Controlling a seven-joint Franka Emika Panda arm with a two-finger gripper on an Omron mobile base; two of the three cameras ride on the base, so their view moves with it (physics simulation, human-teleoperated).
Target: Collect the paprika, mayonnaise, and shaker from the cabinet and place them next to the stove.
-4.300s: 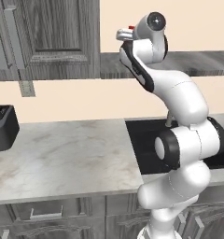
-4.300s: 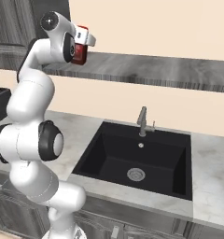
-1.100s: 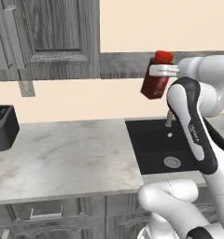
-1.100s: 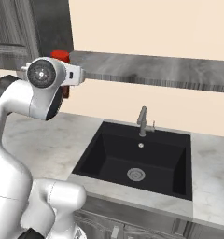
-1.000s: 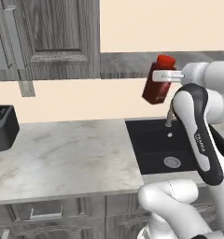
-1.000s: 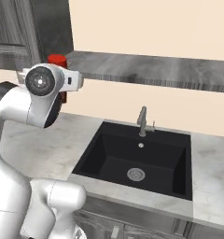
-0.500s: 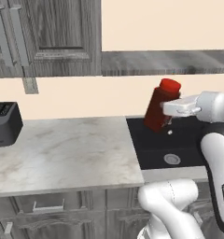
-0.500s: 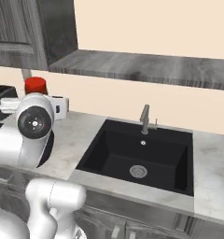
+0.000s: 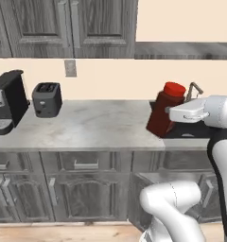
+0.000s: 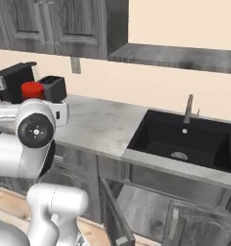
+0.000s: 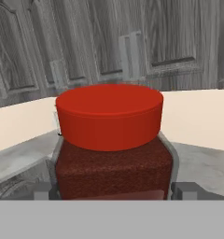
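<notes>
The paprika (image 11: 109,140) is held in the tool (image 9: 178,115), jaws spread wide on the bottle body, a grey finger (image 11: 166,154) pressed at either side in the hand view. The bottle is carried in the air, tilted, over the near edge of the marble surface (image 9: 91,125), beside the black sink (image 10: 187,141). Risk judged from here: the grip sits on the smooth label zone of a tilted bottle, so slip or rotation between the pads could be caused by a fast swing or base drive. A knock against the surface edge is possible if the bottle is lowered early. No stove is seen, so a long carry is expected, which adds to the risk.

Paprika look: slim tall bottle, dark red label, bright red round screw cap (image 10: 32,90), cap on and intact.

Farther back on the surface a toaster (image 9: 47,98) and a coffee machine (image 9: 8,100) are set against the wall. Panelled dark grey cabinets (image 9: 63,26) are hung above.
</notes>
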